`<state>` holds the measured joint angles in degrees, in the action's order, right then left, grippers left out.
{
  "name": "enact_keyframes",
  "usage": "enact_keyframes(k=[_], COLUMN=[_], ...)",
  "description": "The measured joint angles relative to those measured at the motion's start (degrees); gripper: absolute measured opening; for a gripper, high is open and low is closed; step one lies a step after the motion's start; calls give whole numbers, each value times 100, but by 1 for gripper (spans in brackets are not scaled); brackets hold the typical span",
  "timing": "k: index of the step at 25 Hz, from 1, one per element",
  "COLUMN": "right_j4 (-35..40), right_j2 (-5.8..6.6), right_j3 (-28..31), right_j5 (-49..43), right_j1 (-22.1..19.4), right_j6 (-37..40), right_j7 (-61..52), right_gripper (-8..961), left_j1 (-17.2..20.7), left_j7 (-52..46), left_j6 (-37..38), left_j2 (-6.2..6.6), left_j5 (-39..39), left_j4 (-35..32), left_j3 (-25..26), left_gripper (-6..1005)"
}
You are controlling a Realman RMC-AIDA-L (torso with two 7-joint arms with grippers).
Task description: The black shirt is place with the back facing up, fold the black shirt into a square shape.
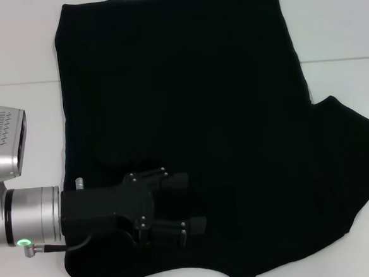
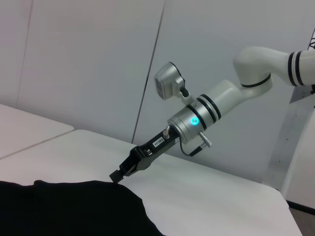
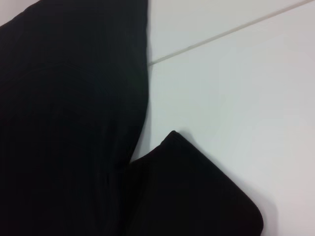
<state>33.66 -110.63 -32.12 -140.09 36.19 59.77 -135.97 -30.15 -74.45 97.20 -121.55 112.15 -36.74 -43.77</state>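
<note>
While left gripper [image 1: 186,205] hovers spread, black shirt [image 1: 189,113] lies flat, matte.

White table [image 1: 20,55] with a thin seam line [image 1: 16,84] crossing it; pale wall panels [image 2: 88,59] behind the table.

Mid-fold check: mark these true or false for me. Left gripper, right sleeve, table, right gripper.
1. The left gripper hangs open over the black shirt, near its left edge. True.
2. The right sleeve is folded in. False: it sticks out flat to the side.
3. The shirt lies on a white table. True.
4. The right gripper is over the shirt's middle. False: the left wrist view shows it at the shirt's edge.
</note>
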Motion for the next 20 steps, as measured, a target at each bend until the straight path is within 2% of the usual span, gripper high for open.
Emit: enact_keyframes(k=[9,16,20], right_j4=[63,64,21], right_j2=[-41,-37,-150], right_j3=[246,200,112], right_j5=[67,701,807], right_j1=[-69,71,371], right_j6=[108,534,830], right_j7=[213,599,784], right_gripper=[93,103,109], left_j1=[-4,1,34], left_j7=[-19,-19,-19], left_j6=[0,0,3], left_j2=[0,0,0], left_j5=[0,0,0], left_j4=[0,0,0], left_j3=[0,0,5], left_gripper=[949,949,949])
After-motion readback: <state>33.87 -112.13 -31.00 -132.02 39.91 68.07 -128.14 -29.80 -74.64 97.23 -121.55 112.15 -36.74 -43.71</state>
